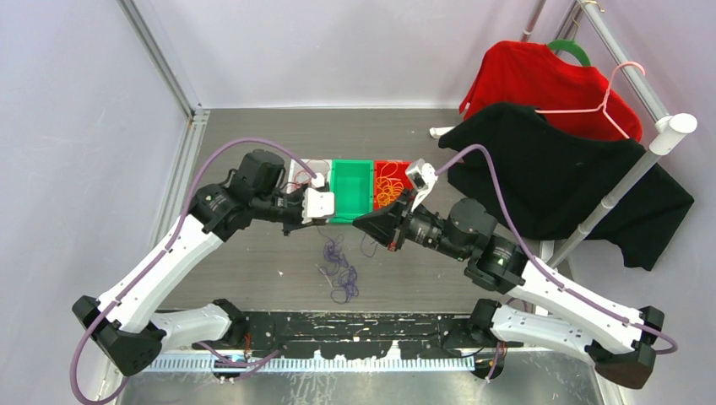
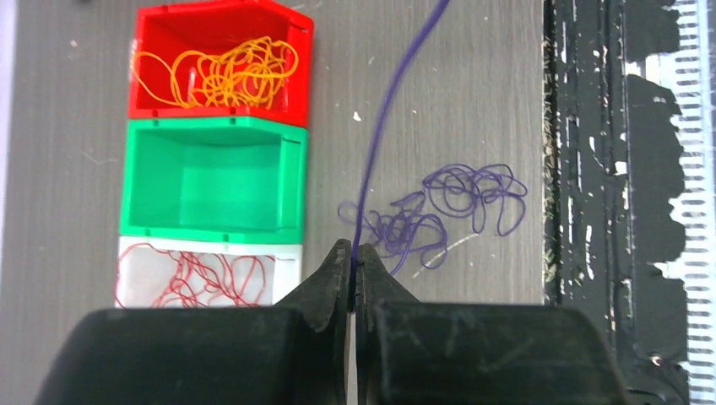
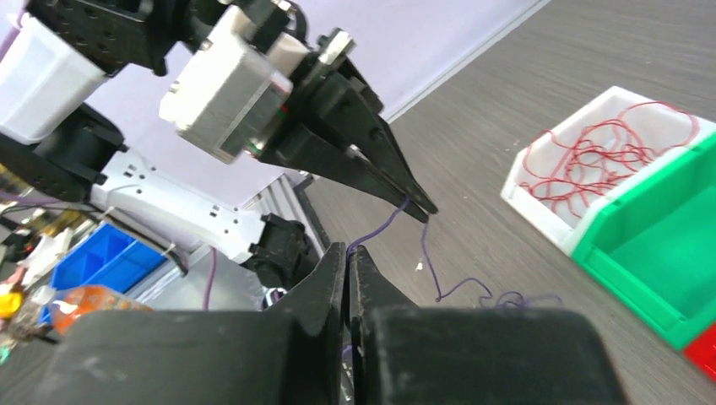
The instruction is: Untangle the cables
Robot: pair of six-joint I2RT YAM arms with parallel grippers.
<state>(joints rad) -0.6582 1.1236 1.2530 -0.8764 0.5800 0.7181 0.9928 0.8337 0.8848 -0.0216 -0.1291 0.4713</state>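
Observation:
A loose clump of dark purple cable (image 1: 340,270) (image 2: 456,207) lies on the grey table in front of the bins. One strand rises from it. My left gripper (image 1: 342,219) (image 2: 353,253) (image 3: 426,209) is shut on that strand, which runs on taut past the top of the left wrist view. My right gripper (image 1: 361,222) (image 3: 348,251) is shut on the same strand, a short way from the left fingertips, both held above the table. The orange-yellow cable (image 1: 388,187) (image 2: 219,74) lies in the red bin (image 2: 295,51). The red cable (image 2: 198,278) (image 3: 608,156) lies in the white bin (image 3: 540,207).
A green bin (image 1: 350,190) (image 2: 211,177) (image 3: 667,253) with nothing in it stands between the white and red ones. A rack with a red shirt (image 1: 540,80) and a black shirt (image 1: 557,181) crowds the right side. A black rail (image 1: 355,325) runs along the near edge.

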